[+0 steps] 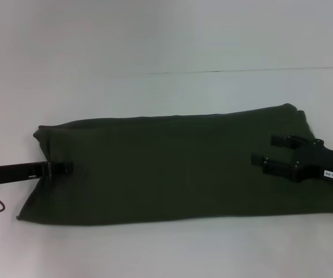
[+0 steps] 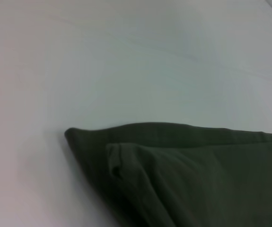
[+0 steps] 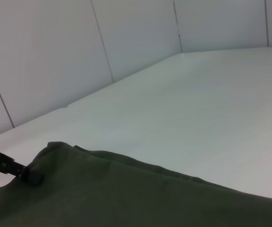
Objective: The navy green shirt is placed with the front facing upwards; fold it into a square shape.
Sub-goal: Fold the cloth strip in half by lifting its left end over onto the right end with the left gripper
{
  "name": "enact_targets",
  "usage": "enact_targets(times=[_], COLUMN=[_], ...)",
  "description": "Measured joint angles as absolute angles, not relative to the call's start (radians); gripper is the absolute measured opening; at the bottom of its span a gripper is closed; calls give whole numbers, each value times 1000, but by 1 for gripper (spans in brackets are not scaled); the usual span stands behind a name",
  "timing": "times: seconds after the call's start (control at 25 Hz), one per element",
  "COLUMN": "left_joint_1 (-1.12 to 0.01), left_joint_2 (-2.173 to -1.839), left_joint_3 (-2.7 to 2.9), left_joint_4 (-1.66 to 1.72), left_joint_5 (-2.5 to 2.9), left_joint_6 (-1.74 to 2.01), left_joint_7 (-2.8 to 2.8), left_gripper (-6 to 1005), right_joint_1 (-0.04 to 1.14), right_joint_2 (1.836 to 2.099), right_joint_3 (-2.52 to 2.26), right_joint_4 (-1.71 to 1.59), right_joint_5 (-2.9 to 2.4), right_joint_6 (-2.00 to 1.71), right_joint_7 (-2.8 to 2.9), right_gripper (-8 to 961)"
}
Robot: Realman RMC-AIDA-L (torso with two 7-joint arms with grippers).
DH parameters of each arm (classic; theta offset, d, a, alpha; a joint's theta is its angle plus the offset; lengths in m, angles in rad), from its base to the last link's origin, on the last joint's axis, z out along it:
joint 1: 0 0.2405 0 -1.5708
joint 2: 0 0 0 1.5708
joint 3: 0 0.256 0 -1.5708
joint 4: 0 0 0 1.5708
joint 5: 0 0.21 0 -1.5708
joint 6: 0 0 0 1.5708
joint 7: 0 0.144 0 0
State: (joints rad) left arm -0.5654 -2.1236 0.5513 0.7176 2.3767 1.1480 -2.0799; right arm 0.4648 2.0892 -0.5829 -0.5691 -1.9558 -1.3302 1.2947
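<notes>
Head view: navy green shirt (image 1: 172,168) lies folded into long band across centre of frame on white table (image 1: 166,46), plain side up. Left gripper (image 1: 62,168) at band's left end, low over cloth; cannot tell whether jaws spread or pinching. Right gripper (image 1: 269,153) over right end, jaws spread, fingers (image 1: 273,168) above cloth.

Left wrist view: folded shirt corner (image 2: 173,175) in lower frame, layers stacked, table (image 2: 126,61) beyond.

Right wrist view: shirt edge (image 3: 126,194) fills lower frame; dark gripper tip (image 3: 29,176) at lower left beside cloth corner.

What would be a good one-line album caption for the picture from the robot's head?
Two grippers, left and right, are at opposite ends of a dark green shirt folded into a long band on a white table.
</notes>
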Motion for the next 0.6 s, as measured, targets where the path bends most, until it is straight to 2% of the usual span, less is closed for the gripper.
enact_targets(times=[0.36, 0.6], left_joint_1=[-572, -570], left_joint_2=[-2123, -2123], left_joint_3=[551, 548], left_joint_4=[719, 723], left_joint_5=[2375, 2375], left_joint_6=[1145, 1139], left_joint_7=[-2070, -2070], left_gripper=[162, 97], right_joint_1=[464, 463], right_joint_2=[2089, 2089], right_joint_3=[-583, -583], right_joint_4=[-569, -569], right_joint_5=[-1956, -1956], right_joint_6=[-1330, -1330], right_joint_7=[1295, 1295], right_gripper=[853, 855])
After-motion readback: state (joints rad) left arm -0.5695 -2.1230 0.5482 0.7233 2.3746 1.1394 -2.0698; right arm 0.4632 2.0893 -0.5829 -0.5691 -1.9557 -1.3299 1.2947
